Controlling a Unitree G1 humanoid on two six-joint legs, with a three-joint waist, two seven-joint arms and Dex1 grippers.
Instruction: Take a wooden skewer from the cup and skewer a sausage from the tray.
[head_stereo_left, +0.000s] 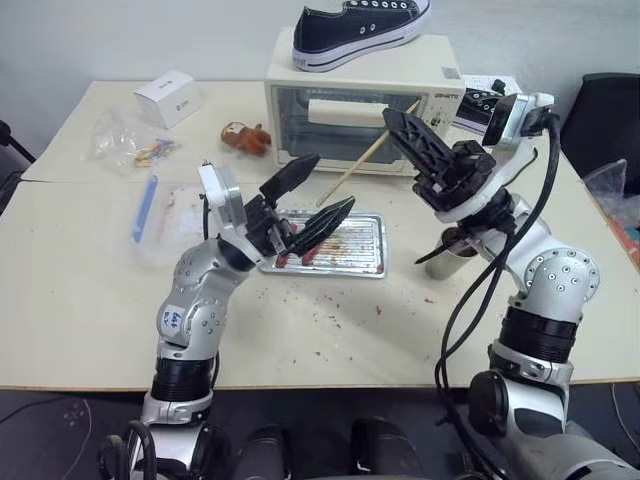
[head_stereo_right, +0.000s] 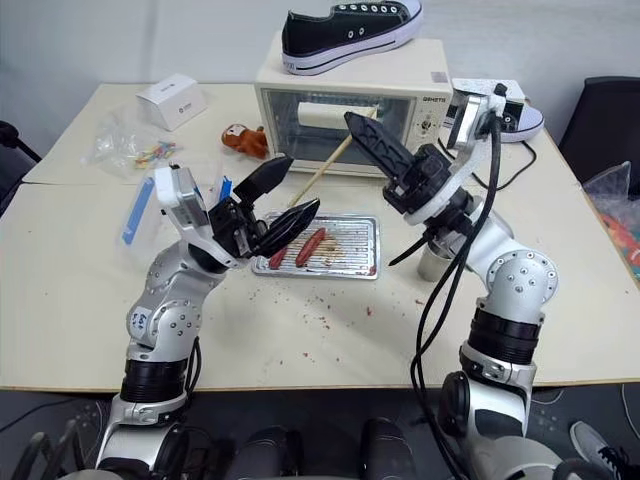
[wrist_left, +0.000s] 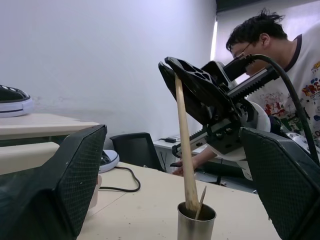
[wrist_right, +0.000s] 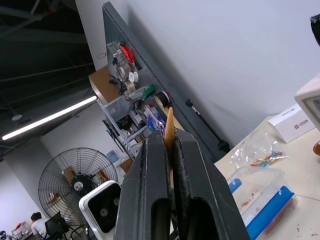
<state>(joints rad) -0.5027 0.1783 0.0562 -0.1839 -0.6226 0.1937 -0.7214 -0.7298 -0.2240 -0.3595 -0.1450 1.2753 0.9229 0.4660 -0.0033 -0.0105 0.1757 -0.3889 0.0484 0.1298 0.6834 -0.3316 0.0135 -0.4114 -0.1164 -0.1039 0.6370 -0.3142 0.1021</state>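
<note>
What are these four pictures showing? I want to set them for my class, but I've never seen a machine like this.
It is a humanoid robot with two arms, each ending in a two-fingered black gripper. Two pictures come from its head, looking down; two from cameras on its wrists. The right gripper is shut on a wooden skewer. The left gripper is open and holds nothing. On the table lie a tray with two sausages, a cup, a toaster oven with a shoe on top, and a small white box.
</note>
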